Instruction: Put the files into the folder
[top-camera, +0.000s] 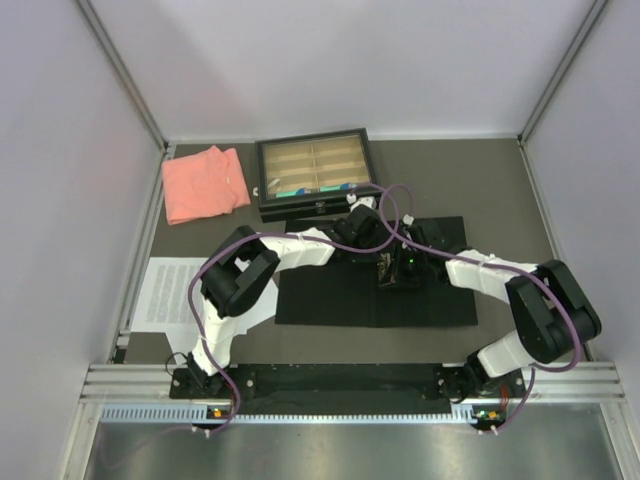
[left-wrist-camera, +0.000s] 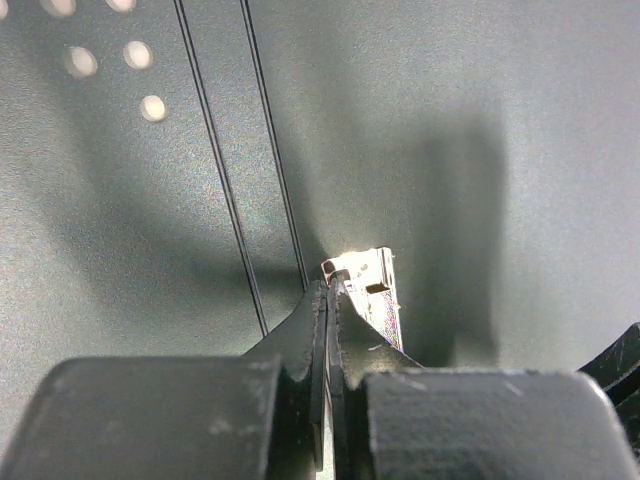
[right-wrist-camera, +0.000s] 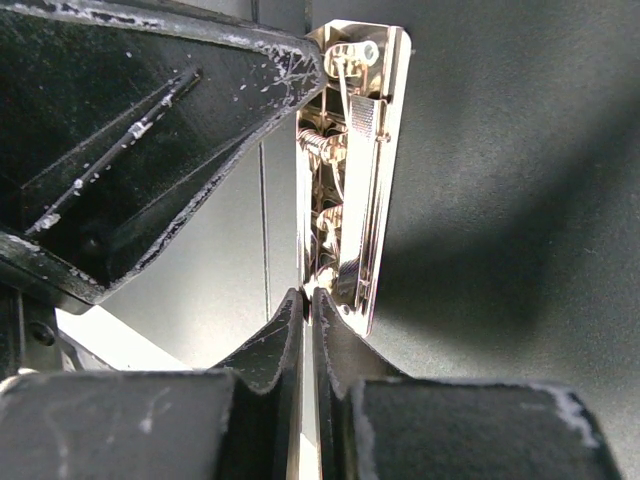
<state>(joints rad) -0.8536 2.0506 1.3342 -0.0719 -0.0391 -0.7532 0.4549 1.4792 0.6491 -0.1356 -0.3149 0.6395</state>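
Note:
The folder lies open on the table, matte black inside up. A shiny metal clip sits on its inner face. Both grippers meet at this clip. My left gripper is shut, its tips pinching one end of the clip. My right gripper is shut on the other end of the clip. The left fingers show at the clip's far end in the right wrist view. The files, white printed sheets, lie on the table left of the folder, partly under the left arm.
A black-framed tray with tan compartments stands behind the folder. A folded salmon-pink cloth lies at the back left. Enclosure walls close in the table on three sides. Purple cables loop over both wrists.

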